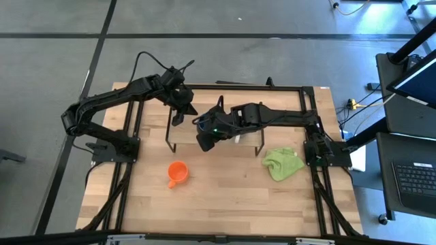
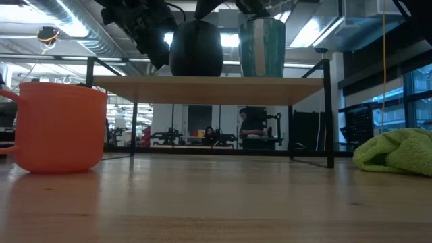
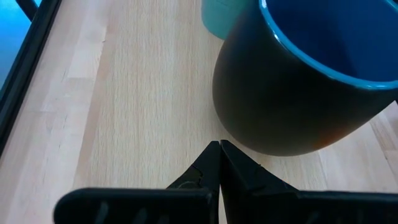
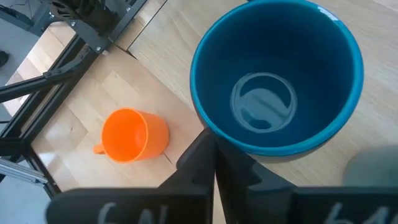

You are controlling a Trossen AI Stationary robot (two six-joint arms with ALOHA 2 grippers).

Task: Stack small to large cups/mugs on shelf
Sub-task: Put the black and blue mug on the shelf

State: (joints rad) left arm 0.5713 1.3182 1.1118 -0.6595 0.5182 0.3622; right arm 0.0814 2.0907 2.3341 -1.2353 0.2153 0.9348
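The dark blue mug (image 4: 277, 78) stands on the shelf (image 2: 202, 82), with the orange mug (image 1: 177, 173) down on the table. Both grippers, left gripper (image 3: 219, 155) and right gripper (image 4: 214, 149), are pinched closed and empty beside the blue one. The robot should open wide before grabbing.

You are seeing both grippers, left (image 1: 182, 107) and right (image 1: 206, 141), hovering over the shelf (image 1: 178, 113); the orange mug (image 1: 177, 173) is sitting on the table (image 1: 225, 197).

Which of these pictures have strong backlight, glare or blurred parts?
Low view: bright ceiling lights behind turn the dark blue mug on the light-wood shelf into a silhouette. Right wrist view: a pale reflection lies in that mug's bottom; the small orange mug looks sharp. Left wrist view: the near fingers look soft.
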